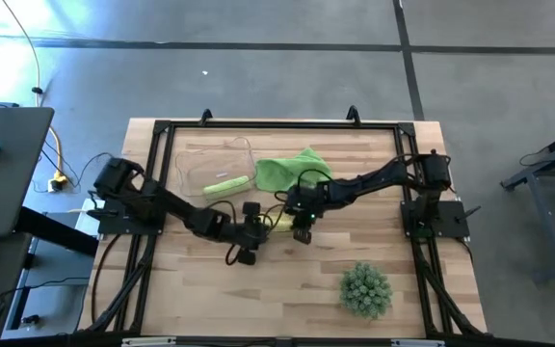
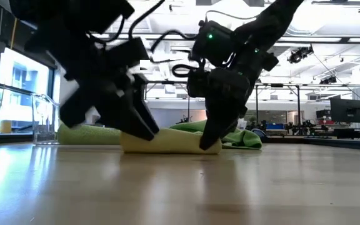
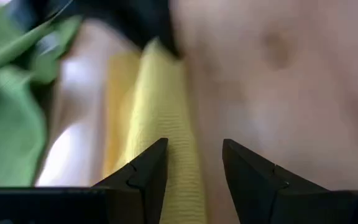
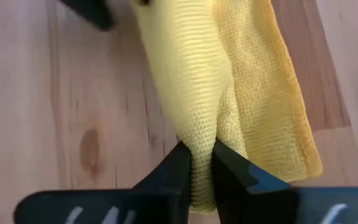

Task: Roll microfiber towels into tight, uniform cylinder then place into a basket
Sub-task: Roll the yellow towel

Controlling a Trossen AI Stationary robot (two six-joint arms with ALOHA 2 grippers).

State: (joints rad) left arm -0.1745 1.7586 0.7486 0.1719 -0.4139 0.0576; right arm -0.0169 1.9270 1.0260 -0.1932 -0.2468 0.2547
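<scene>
A yellow microfiber towel (image 1: 279, 224), partly rolled, lies on the table's middle between my two grippers; the low view shows it as a low roll (image 2: 167, 141). My right gripper (image 4: 199, 152) is shut on it at its right end. My left gripper (image 3: 194, 171) stands open over its left end, one finger above the cloth and the other above bare wood. A rolled lime green towel (image 1: 227, 186) lies in the clear basket (image 1: 193, 159) at the far left. Another lime green towel (image 1: 292, 172) lies crumpled on the table behind the grippers. My right gripper pinches a raised fold of the rolled part (image 4: 205, 134) between its two fingers, near the roll's right end. The fingers slant down from above. The towel lies on the table, with a loose flat flap (image 4: 272, 93) spread beside the roll. My left gripper has one finger (image 3: 148, 174) over the roll's left end; I cannot tell whether it touches.
A spiky green ball-shaped plant (image 1: 366, 289) stands near the front right. A black frame (image 1: 258, 125) runs around the table's far and side edges. Bare wood lies open along the near edge (image 1: 258, 299).
</scene>
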